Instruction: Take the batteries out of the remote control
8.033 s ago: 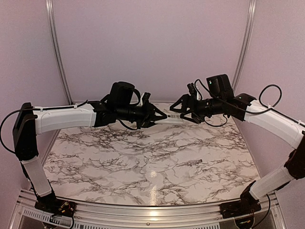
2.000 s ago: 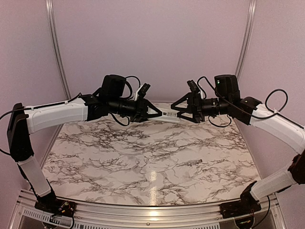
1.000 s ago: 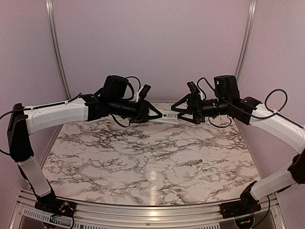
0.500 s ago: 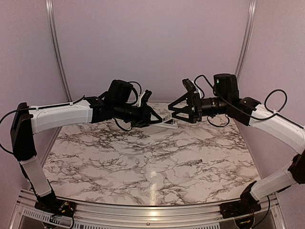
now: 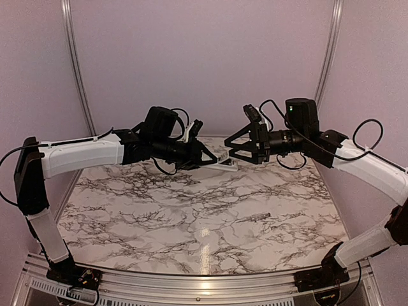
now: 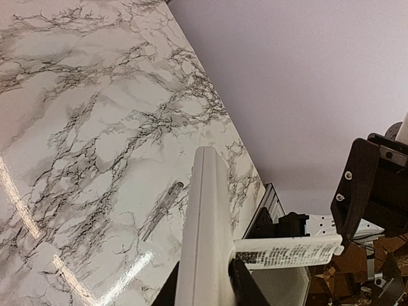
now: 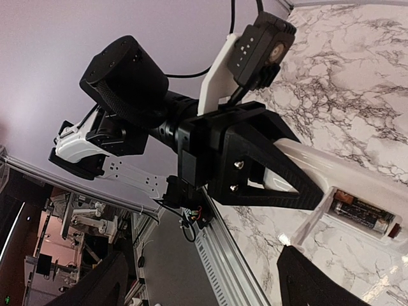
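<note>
Remote control (image 5: pixel 225 164) sits clamped in my left gripper (image 5: pixel 213 158), batteries (image 7: pixel 360 212) exposed; I'd bring the wide-open right gripper (image 5: pixel 231 150) squarely over one battery, slowly.

Fixed camera, high behind me, looks forward and down over the marble table (image 5: pixel 191 217) to the back wall (image 5: pixel 204 57), taking in the whole scene from well off. My left wrist camera sights close along the remote control (image 6: pixel 204 236), rightward across the table. My right wrist camera faces my left arm (image 7: pixel 127 70) at close range. All three views share remote and tabletop.
</note>
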Available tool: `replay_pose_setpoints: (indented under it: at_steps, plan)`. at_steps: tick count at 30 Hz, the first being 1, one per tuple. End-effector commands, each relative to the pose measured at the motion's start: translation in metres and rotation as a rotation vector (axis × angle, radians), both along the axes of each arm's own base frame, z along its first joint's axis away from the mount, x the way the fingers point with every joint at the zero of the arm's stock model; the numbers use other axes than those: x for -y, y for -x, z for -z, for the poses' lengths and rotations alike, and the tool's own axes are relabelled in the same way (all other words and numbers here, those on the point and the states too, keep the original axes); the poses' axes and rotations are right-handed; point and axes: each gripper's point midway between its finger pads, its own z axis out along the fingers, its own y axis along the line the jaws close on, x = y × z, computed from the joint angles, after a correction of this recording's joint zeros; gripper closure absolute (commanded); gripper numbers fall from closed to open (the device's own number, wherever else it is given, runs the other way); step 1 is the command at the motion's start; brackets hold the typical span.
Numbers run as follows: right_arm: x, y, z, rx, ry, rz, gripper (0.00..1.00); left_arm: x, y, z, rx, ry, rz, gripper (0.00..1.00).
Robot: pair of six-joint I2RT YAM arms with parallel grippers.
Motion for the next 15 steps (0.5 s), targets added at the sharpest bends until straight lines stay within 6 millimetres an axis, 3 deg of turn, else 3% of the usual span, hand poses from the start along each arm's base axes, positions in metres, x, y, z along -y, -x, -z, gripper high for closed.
replay_pose_setpoints:
  at_steps: [1, 15]
  plan:
    - [-0.004, 0.0, 0.02, -0.026, 0.044, -0.001, 0.2, 0.011, 0.004, -0.028, 0.076, 0.071, 0.024, 1.0]
    - [-0.001, -0.006, 0.038, -0.058, 0.085, 0.037, 0.2, 0.005, -0.002, -0.014, 0.072, 0.018, -0.02, 1.0]
